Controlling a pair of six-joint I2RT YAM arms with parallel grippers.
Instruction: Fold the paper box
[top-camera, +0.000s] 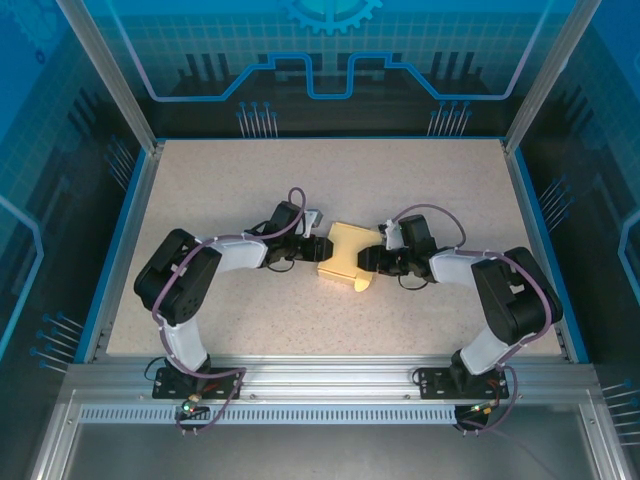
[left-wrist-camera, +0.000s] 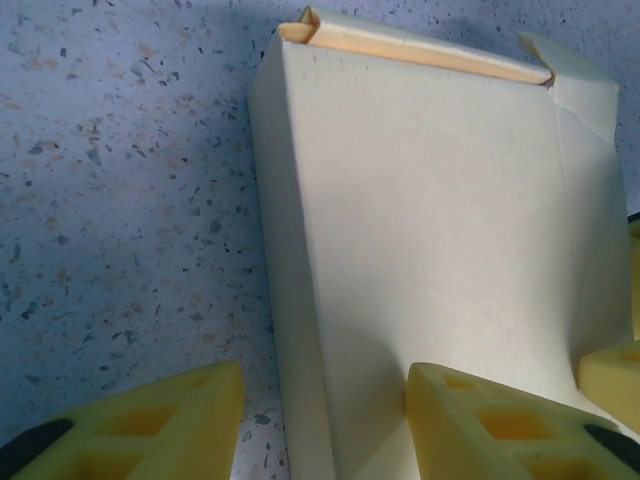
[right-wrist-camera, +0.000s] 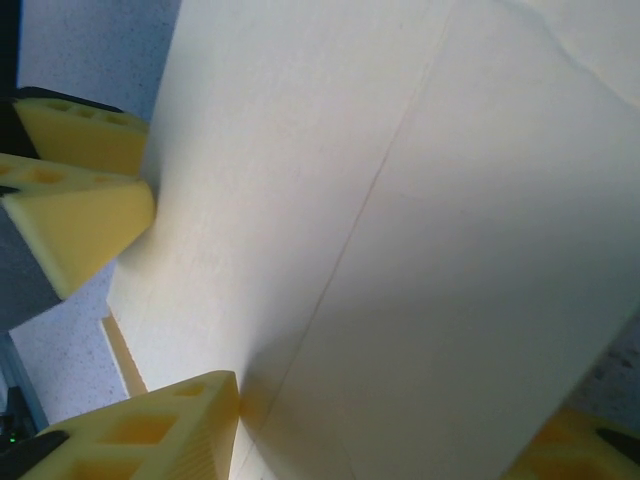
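Item: paper box (top-camera: 345, 255), middle of table (top-camera: 250, 180), between your hands. Body folded into shape; end flaps look untucked, so closing is not yet done. left hand (top-camera: 321, 243) spread, straddling box edge. right hand (top-camera: 369, 257) astride box; pinching or not, cannot tell.

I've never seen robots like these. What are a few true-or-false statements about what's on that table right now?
1. The paper box sits between the left claw and the right claw. True.
2. The box is bright blue. False: it is pale yellow.
3. The left claw's fingers are yellow. True.
4. The box lies in a far corner of the table. False: it is near the middle.
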